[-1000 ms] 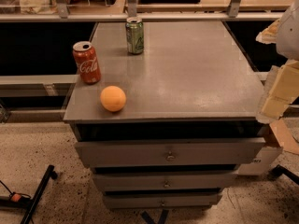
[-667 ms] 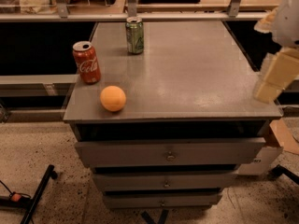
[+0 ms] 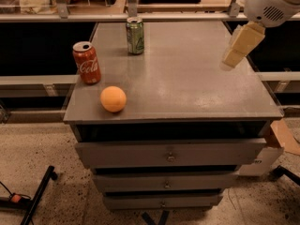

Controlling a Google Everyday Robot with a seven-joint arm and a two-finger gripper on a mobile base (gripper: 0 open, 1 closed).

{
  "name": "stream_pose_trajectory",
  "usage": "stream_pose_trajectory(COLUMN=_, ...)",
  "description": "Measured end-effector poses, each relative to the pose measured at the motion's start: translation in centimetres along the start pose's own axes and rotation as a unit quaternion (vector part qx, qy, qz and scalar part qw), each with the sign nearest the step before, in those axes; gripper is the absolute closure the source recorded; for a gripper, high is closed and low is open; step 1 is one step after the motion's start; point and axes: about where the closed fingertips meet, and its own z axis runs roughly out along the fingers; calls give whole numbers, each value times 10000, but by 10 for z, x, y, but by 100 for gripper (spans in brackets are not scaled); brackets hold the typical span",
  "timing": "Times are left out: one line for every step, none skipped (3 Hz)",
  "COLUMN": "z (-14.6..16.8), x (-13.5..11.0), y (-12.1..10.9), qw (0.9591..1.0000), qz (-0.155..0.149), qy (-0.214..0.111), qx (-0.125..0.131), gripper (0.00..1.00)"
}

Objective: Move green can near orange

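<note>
Dim warm overhead light. Soft sheen across grey tabletop (image 3: 187, 88) centre. Pincer (image 3: 230, 59), pale and brightly lit, hangs upper right over tabletop's right edge. Recesses beneath in deep shadow.

Pincer (image 3: 233, 57) right, orange (image 3: 113, 99) front-left, rear can (image 3: 135, 35) behind

red can (image 3: 87, 63): Coca-Cola script | tool (image 3: 230, 59): above tabletop (image 3: 187, 83), right side

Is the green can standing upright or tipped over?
Upright: the green can stands at the far edge of the cabinet top, silver top up. The tool hovers over the right side, away from it.
</note>
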Motion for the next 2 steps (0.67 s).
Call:
stream_pose_trajectory(z=0, x=0, y=0, qw=10000, qz=0, qy=-1, qx=0, gripper=0)
stream_pose_trajectory(z=10, x=-4, y=0, qw=9998, qz=148, qy=-126, qx=0, gripper=0)
